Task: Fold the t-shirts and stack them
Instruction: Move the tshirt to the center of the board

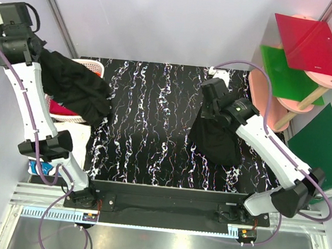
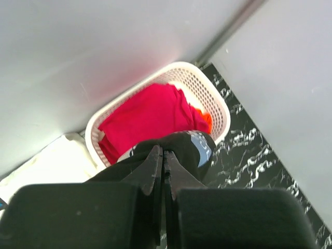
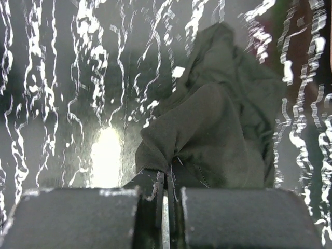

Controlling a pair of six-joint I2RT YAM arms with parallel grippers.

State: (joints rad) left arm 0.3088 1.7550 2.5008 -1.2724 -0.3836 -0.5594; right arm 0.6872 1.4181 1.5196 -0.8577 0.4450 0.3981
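Note:
My left gripper [image 1: 46, 54] is shut on a black t-shirt [image 1: 78, 86] with a small blue print [image 2: 201, 146] and holds it in the air over the basket; the cloth hangs from the jaws [image 2: 181, 145]. My right gripper [image 1: 205, 113] is shut on another black t-shirt [image 1: 214, 138] and holds it up, its lower part resting bunched on the table; it fills only part of the right wrist view [image 3: 218, 135]. A red t-shirt [image 2: 150, 114] lies in the basket, also seen from above [image 1: 61, 110].
The white slatted basket [image 2: 207, 88] stands at the table's far left corner [image 1: 95, 66]. The black marbled table [image 1: 154, 129] spreads between the arms. A pink stand with red and green boards [image 1: 301, 61] is at the right. Something white [image 2: 46, 161] lies beside the basket.

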